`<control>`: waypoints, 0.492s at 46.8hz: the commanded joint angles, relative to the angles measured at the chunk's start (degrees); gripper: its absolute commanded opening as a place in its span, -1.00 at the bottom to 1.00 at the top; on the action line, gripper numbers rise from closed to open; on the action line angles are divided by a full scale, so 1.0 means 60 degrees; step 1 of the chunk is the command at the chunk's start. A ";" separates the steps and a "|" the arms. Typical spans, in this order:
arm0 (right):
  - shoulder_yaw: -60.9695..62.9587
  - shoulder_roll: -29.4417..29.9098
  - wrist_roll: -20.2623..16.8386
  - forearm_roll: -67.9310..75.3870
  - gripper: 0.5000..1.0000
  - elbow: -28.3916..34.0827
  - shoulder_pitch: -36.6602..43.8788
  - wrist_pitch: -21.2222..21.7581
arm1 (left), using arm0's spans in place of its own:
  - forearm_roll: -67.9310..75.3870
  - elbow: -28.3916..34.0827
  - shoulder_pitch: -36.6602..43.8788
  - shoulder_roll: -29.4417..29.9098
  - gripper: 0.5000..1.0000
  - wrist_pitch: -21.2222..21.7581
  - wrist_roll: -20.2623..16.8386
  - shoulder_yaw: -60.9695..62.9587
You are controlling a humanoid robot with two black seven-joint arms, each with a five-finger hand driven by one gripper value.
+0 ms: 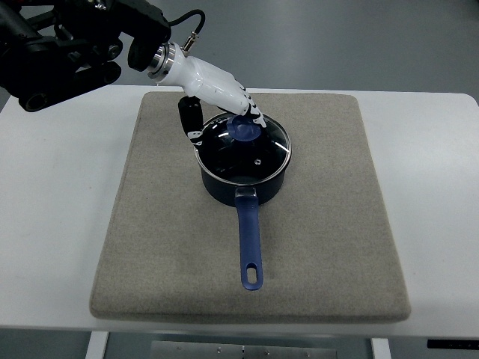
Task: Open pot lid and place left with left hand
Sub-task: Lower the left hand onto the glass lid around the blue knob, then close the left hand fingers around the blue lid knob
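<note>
A black arm (63,52) with a silver wrist ring, black cable and white, black-jointed robot hand (213,90).

pot (244,176) sits mid-mat (150,247), lid (247,149) on it, handle (249,243) toward the camera, left hand (217,93) over the lid's knob (245,129).

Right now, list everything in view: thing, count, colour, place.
pot: one, dark blue, centre of the mat, long handle pointing toward the near edge
lid: one, clear glass with blue knob, sitting on the pot
mat: one, grey-beige, covering most of the table
table: one, white, under the mat
left hand: one, white with black arm, reaching in from the upper left, fingers at the lid's knob; whether they grip it is unclear
</note>
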 commanded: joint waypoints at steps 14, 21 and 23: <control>0.0000 0.0000 0.0000 0.0000 0.67 0.0012 -0.0003 0.0000 | 0.0003 0.0406 0.0218 -0.0404 0.95 0.0088 0.0000 -0.0003; 0.0000 0.0000 0.0000 0.0000 0.67 0.0012 -0.0003 0.0000 | -0.0027 0.0435 0.0233 -0.0404 0.95 0.0117 0.0000 -0.0018; 0.0000 0.0000 0.0000 0.0000 0.67 -0.0003 0.0011 0.0000 | -0.0012 0.0465 0.0218 -0.0404 0.95 0.0117 0.0000 -0.0018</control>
